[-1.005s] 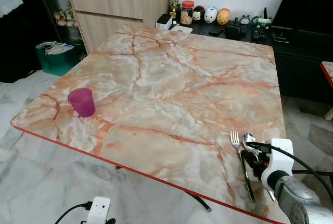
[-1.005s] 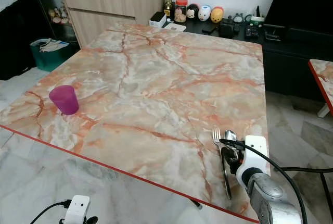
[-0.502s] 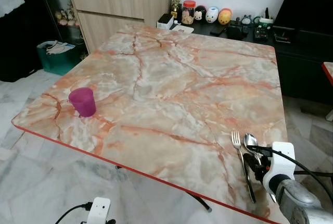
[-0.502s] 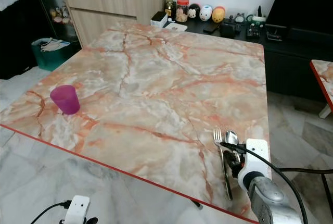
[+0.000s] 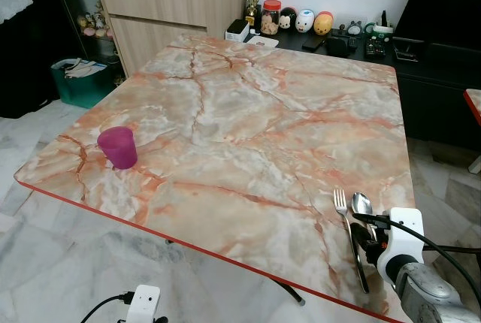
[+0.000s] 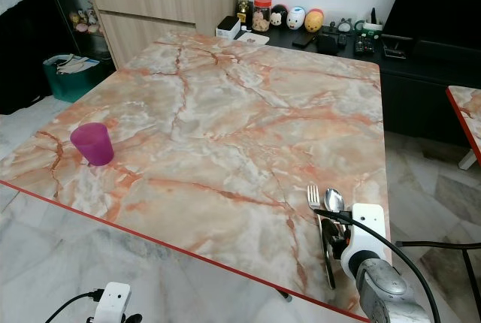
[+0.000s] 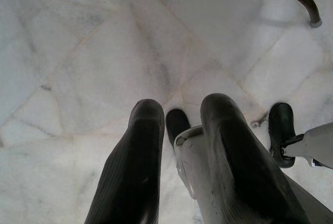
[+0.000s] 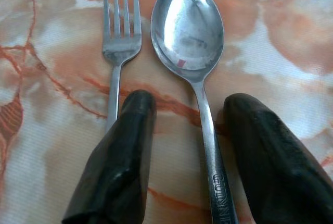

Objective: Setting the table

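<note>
Polished steel catches the light at the table's (image 5: 248, 120) near right corner, where a spoon (image 8: 193, 41) and a fork (image 8: 119, 36) lie side by side on the marble-patterned top, the fork on the left, both with their heads pointing toward the far edge. The spoon's bowl is smooth and mirror-bright with a faint reflection in it, and stamped lettering shows low on its handle, too cut off to read; the fork has four straight tines and a slim neck. My right gripper (image 8: 184, 130) sits low over their handles with its two black fingers (image 8: 122, 161) spread apart: the spoon's handle runs through the gap between them, nearer the right finger, while the fork's handle passes under the left finger. I am gripping neither piece. A purple plastic cup (image 5: 118, 147) stands upright near the near left corner, well apart from the cutlery. My left gripper (image 7: 179, 146) hangs beside the table over the pale marble floor (image 7: 93, 52), its fingers a narrow gap apart with nothing between them.
</note>
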`<state>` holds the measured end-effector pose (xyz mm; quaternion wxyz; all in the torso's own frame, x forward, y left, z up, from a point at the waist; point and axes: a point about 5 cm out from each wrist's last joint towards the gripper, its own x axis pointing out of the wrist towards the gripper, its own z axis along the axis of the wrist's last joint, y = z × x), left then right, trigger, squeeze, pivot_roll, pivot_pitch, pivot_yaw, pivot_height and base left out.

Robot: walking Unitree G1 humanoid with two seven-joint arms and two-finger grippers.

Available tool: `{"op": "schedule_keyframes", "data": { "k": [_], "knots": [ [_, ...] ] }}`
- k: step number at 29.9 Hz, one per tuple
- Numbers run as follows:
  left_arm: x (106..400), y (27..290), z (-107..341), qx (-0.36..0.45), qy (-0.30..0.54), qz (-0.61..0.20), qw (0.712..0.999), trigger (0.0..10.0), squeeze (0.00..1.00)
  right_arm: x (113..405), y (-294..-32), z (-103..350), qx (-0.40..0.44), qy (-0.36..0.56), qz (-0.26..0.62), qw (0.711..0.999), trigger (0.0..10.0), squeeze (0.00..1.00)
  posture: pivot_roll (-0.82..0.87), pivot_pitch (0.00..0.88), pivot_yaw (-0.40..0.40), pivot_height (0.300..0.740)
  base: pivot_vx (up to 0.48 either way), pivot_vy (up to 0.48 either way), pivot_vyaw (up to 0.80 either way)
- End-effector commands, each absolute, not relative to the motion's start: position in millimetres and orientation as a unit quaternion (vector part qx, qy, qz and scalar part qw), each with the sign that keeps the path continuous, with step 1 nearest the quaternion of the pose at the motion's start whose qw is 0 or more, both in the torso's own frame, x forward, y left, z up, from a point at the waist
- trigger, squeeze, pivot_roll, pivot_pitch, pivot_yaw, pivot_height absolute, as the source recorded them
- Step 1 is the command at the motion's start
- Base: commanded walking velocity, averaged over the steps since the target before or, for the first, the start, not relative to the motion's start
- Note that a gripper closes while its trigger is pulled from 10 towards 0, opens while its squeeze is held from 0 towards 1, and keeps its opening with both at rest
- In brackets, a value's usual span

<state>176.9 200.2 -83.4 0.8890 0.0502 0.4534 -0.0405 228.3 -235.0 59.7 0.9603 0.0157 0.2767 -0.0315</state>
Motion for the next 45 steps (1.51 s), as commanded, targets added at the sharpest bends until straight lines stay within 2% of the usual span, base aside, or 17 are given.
{"op": "schedule_keyframes", "data": {
  "k": [1, 23, 35, 36, 37, 38, 39, 43, 45],
  "knots": [
    [169, 198, -88, 0.053, 0.471, -0.048, 0.879, 10.0, 0.00, 222, -235, 48, 0.018, 0.309, -0.038, 0.950, 0.0, 0.00, 0.00, 0.000, -0.021, 0.740, 0.000, 0.000, 0.00],
    [172, 197, -87, 0.051, 0.465, -0.054, 0.882, 10.0, 0.00, 220, -234, 45, 0.021, 0.311, -0.039, 0.949, 0.0, 0.00, 0.00, 0.000, -0.018, 0.740, 0.000, 0.000, 0.00],
    [173, 193, -86, 0.050, 0.463, -0.058, 0.883, 10.0, 0.00, 221, -254, 53, -0.002, 0.277, -0.118, 0.954, 0.0, 0.00, 0.00, 0.000, -0.019, 0.740, 0.000, 0.000, 0.00],
    [174, 192, -86, 0.050, 0.463, -0.058, 0.883, 10.0, 0.00, 222, -257, 57, -0.004, 0.261, -0.129, 0.957, 3.0, 0.00, 0.00, 0.000, -0.017, 0.740, 0.000, 0.000, 0.00],
    [174, 192, -86, 0.050, 0.463, -0.058, 0.883, 10.0, 0.00, 222, -257, 57, -0.004, 0.261, -0.129, 0.957, 3.0, 0.00, 0.00, 0.000, -0.017, 0.740, 0.000, 0.000, 0.00],
    [174, 191, -86, 0.050, 0.462, -0.059, 0.884, 10.0, 0.00, 228, -259, 69, -0.037, 0.215, -0.132, 0.967, 10.0, 0.00, 0.00, 0.000, -0.017, 0.740, 0.000, 0.000, 0.00],
    [175, 191, -86, 0.051, 0.461, -0.060, 0.884, 10.0, 0.00, 232, -256, 80, -0.065, 0.171, -0.123, 0.975, 10.0, 0.00, -0.01, 0.000, -0.017, 0.740, 0.000, 0.000, 0.00],
    [176, 190, -86, 0.051, 0.458, -0.061, 0.885, 10.0, 0.00, 236, -249, 92, -0.058, 0.122, -0.117, 0.984, 10.0, 0.00, -0.01, 0.000, -0.016, 0.740, 0.000, 0.000, 0.00],
    [176, 191, -85, 0.051, 0.456, -0.060, 0.886, 10.0, 0.00, 237, -243, 98, -0.082, 0.088, -0.112, 0.986, 10.0, 0.00, -0.01, 0.000, -0.016, 0.740, 0.000, 0.000, 0.00]
  ]
}}
